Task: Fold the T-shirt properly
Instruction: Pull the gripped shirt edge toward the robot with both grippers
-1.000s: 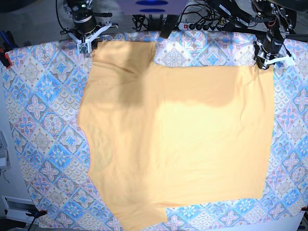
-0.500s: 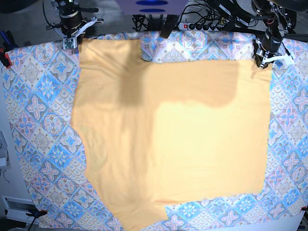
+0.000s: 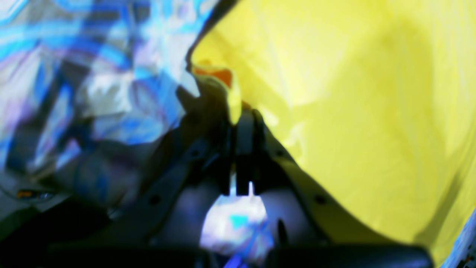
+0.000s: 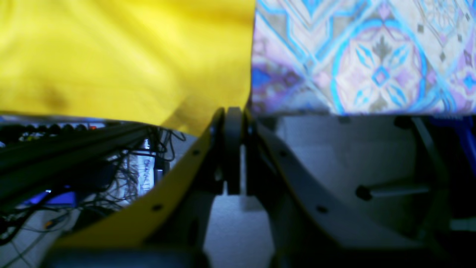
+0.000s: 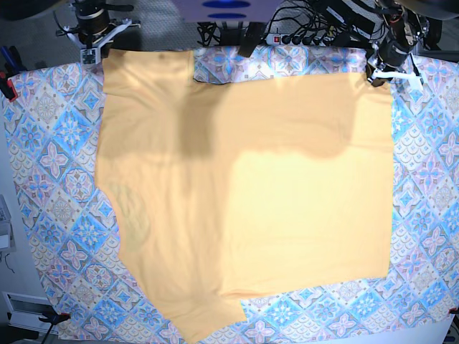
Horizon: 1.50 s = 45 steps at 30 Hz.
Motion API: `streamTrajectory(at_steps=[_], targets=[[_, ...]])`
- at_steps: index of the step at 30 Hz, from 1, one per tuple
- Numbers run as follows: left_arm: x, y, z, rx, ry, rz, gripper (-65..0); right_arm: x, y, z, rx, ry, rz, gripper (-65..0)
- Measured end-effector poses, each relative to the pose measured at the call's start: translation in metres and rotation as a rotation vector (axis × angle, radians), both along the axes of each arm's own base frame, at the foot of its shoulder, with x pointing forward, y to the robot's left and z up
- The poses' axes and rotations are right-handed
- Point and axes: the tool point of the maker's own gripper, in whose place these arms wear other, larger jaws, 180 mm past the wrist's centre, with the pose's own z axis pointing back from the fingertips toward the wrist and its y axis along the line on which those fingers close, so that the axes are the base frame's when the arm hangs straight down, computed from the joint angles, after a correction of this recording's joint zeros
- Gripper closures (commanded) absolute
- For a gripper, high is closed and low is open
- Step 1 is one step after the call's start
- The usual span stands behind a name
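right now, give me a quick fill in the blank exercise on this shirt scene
1. The T-shirt lies on a ____-patterned tablecloth.
2. The right gripper is shut on the shirt's ____ edge.
3. The left gripper is ____ on the shirt's corner.

Missing words: tile; far; shut

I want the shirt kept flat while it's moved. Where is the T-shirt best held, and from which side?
By its two far corners, coming from the table's far edge, where both grippers already pinch it: right gripper, left gripper. The T-shirt lies spread flat, so corner holds probably keep that edge taut.
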Motion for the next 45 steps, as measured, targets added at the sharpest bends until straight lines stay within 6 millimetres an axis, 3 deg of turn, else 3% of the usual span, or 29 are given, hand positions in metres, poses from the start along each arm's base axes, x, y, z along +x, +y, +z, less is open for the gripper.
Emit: streamTrajectory(at_steps=[3, 6, 10, 14, 16, 19, 23, 31, 37, 40, 45], targets=[[-0.017, -0.004, 0.003, 0.006, 0.032, -0.013, 0.0, -0.003, -0.018, 0.006, 0.003, -0.013, -0.058, -0.2], [-0.016, -0.008, 0.003, 0.009, 0.041, -0.030, 0.0, -0.013, -0.031, 0.007, -0.013, 0.004, -0.094, -0.2], [-0.014, -0.016, 0.004, 0.011, 0.037, -0.066, 0.0, -0.012, -0.037, 0.008, -0.023, 0.010, -0.081, -0.2], [-0.028, -0.024, 0.009, 0.008, 0.070, -0.092, 0.0, -0.013, -0.043, 0.012, -0.041, 0.008, -0.074, -0.2], [-0.023, -0.025, 0.017, 0.019, 0.056, -0.105, 0.0, -0.016, -0.042, 0.010, -0.038, 0.019, -0.076, -0.2], [0.002, -0.024, 0.038, 0.057, -0.023, -0.130, 0.0, -0.011, -0.041, 0.012, -0.035, 0.006, -0.075, -0.2], [0.030, -0.029, 0.065, 0.090, -0.120, -0.166, 0.0, 0.020, -0.036, 0.024, -0.030, -0.074, -0.060, -0.2], [0.078, -0.029, 0.086, 0.103, -0.237, -0.162, 0.0, 0.087, -0.022, 0.038, 0.003, -0.221, -0.037, -0.2], [0.111, -0.028, 0.101, 0.110, -0.316, -0.154, 0.0, 0.129, -0.024, 0.048, 0.009, -0.268, -0.059, -0.2], [0.130, -0.026, 0.101, 0.097, -0.347, -0.139, 0.0, 0.155, -0.024, 0.059, 0.016, -0.313, -0.062, -0.2], [0.144, -0.023, 0.091, 0.065, -0.343, -0.106, 0.0, 0.195, -0.005, 0.066, 0.060, -0.356, -0.029, -0.2]])
